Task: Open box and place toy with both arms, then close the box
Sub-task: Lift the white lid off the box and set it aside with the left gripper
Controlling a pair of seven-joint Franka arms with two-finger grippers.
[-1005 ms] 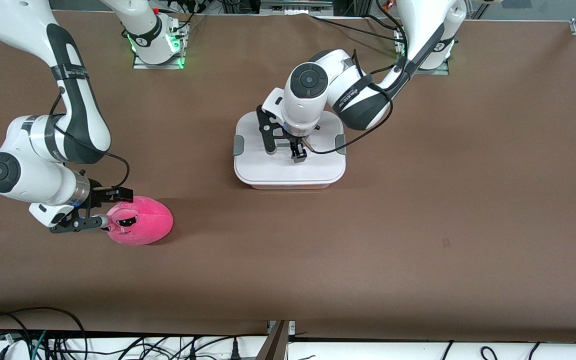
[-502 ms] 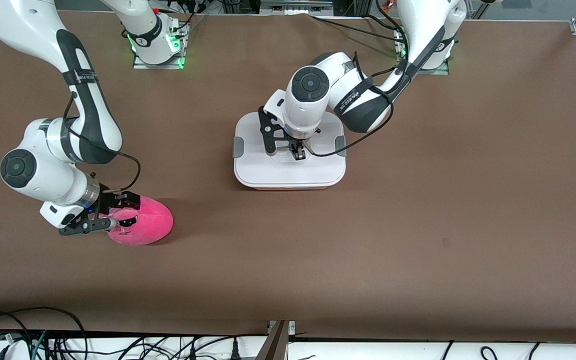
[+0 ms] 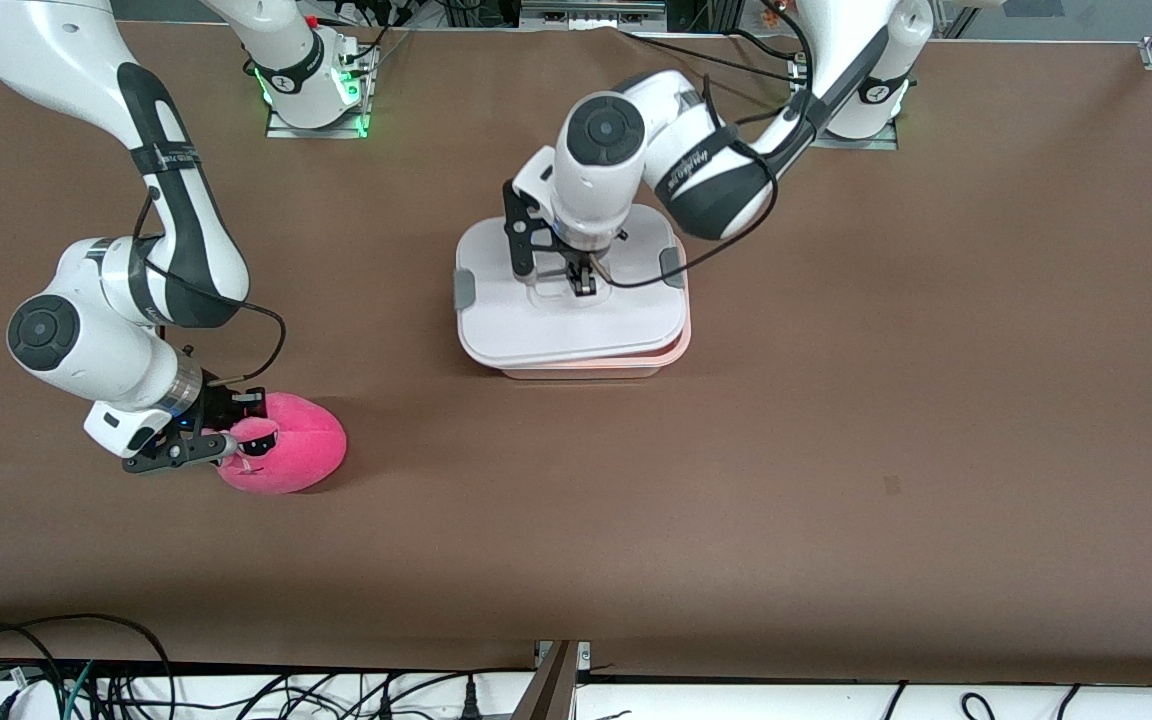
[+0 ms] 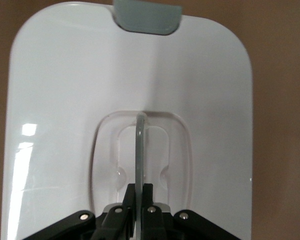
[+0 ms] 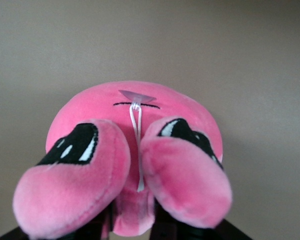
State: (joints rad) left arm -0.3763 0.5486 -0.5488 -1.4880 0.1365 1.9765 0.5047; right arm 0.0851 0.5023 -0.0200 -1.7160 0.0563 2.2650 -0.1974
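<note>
On the brown worktop [image 3: 836,400], the pale pink translucent plastic box [image 3: 676,350] has its white lid [image 3: 536,320] raised askew: the left end effector [image 3: 581,283] grips the clear handle [image 4: 140,150]. Toward the right arm's end, the right end effector [image 3: 236,428] is closing on the hot-pink plush toy [image 3: 296,450].

Two robot arms: glossy white shells, black joint bands, round dark caps at the wrist joints. Left arm [image 3: 696,170]: black cable looped at its 6 o'clock. Right arm [image 3: 126,290]: black cable, silver wrist ring. Black grippers, silver screws. Bases lit green.
</note>
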